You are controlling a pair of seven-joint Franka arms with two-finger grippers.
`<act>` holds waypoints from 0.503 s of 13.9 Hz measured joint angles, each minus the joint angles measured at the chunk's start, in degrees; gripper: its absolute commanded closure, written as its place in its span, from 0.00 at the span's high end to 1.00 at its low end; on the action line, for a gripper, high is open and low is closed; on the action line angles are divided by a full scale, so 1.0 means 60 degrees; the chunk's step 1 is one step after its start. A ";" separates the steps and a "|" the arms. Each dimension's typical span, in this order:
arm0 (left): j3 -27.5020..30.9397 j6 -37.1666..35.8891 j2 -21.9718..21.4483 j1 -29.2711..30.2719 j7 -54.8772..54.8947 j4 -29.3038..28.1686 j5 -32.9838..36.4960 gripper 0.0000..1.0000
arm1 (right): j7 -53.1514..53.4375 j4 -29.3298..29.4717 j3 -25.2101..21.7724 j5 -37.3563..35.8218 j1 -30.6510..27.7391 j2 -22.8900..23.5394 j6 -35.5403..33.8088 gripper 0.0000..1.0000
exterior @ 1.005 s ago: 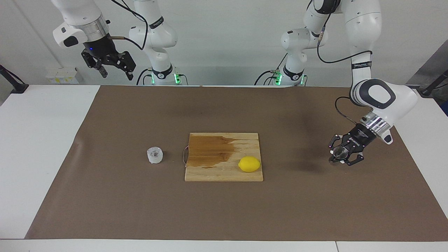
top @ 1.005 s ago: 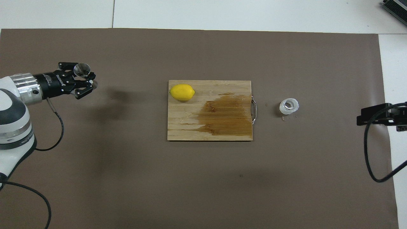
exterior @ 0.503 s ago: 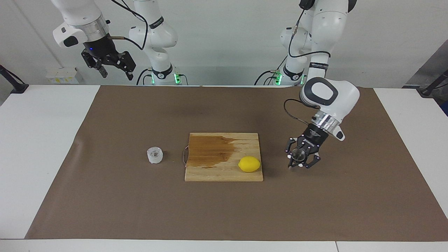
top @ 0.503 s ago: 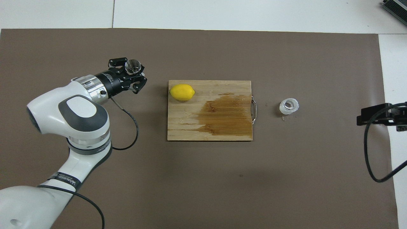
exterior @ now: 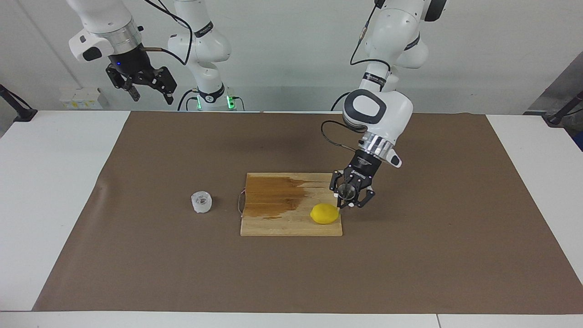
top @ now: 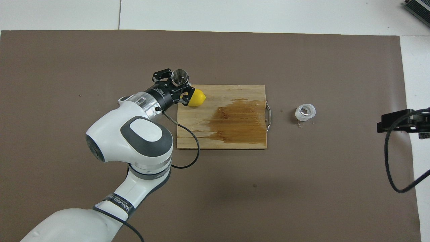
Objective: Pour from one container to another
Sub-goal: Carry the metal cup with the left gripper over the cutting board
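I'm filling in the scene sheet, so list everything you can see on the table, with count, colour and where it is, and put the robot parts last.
Table cover: one, brown, over the white table.
Cutting board: one, light wood with a dark wet patch, mid-table.
Lemon: one, yellow, on the board's corner toward the left arm's end.
Clear cup: one, whitish, on the cover beside the board, toward the right arm's end.
Steel jigger: one, shiny, held in the left gripper.
Left gripper: one, black, shut on the jigger over the board's edge by the lemon.
Right gripper: one, black, open, waiting raised at its own end.
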 measured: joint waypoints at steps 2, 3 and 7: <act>-0.0352 0.0094 0.0123 -0.0024 -0.0056 0.0248 -0.0006 0.00 | 0.0000 0.0000 0.0000 0.0000 0.0000 0.0000 0.0000 1.00; -0.0442 0.0078 0.0153 -0.0029 -0.0058 0.0324 -0.0006 0.00 | 0.0000 0.0000 0.0000 0.0000 0.0000 0.0000 0.0000 1.00; -0.0635 -0.0315 0.0187 -0.0242 -0.0049 0.0649 0.0763 0.00 | 0.0000 0.0000 0.0000 0.0000 0.0000 0.0000 0.0000 1.00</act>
